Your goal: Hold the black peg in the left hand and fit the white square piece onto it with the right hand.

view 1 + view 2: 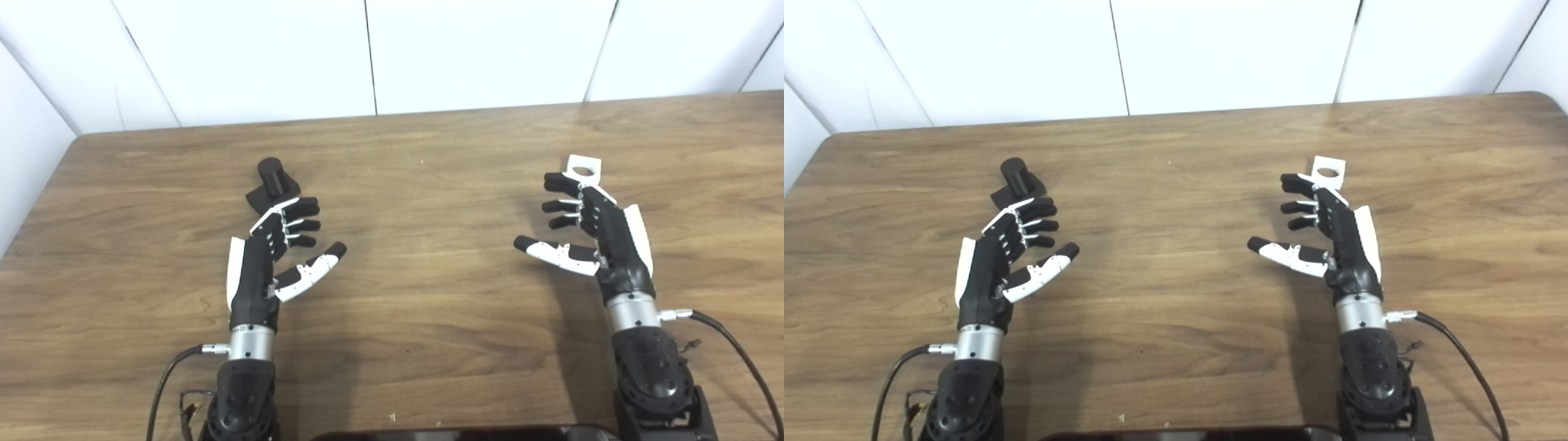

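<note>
Peg (274, 184): I count one, lying far left on the worktop (429, 257), just beyond my left hand (272, 257).
Square (583, 166): one, just beyond my right hand (591, 236).
Fingers: both hands spread wide, empty.

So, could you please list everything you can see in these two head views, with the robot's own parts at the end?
black peg: one, black, lying on the table at far left, just beyond the left hand's fingers.
white square piece: one, white with a round hole, flat on the table at far right, just beyond the right hand.
table: one, brown wood grain, filling the view.
wall panels: white, behind the table's far edge.
dark object: one, black, at the bottom edge, cannot tell what.
left hand: one, black and white, open, holding nothing.
right hand: one, black and white, open, holding nothing.
</note>
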